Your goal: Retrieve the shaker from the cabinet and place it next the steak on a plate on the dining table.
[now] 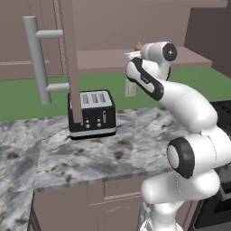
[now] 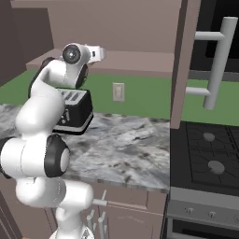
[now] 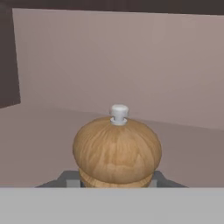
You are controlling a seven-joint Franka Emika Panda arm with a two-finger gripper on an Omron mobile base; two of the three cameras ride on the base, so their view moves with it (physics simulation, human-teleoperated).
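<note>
Shaker (image 3: 117, 152) sits close in front of my hand camera, its rounded wooden top with a small white knob rising between the two grey pads at the bottom of that view. I read the gripper (image 3: 116, 180) as clenched on the shaker's lower body: a pad shows at each side of the wood, just under the bulge of the top. Behind the shaker I see a plain mauve back wall and the pale floor of the cabinet shelf (image 3: 35, 144); the shaker stands upright.

From the left base view, the arm (image 1: 189, 108) reaches up and forward into the open cabinet (image 1: 149, 20), and a small tan shape shows past the wrist on the shelf; I cannot make out the grip itself there. The cabinet door (image 1: 71, 58) stands swung open toward me, edge-on, with its long grey bar handle (image 1: 37, 58) on the left side of it.

Below, a black toaster (image 1: 92, 113) rests on the marbled desk (image 1: 135, 149), partly behind the door's lower edge. A white wall outlet (image 2: 118, 92) is set in the green wall behind the desk. In the right base view, a stove top (image 2: 207, 154) with round burners lies to the right of the desk.
</note>
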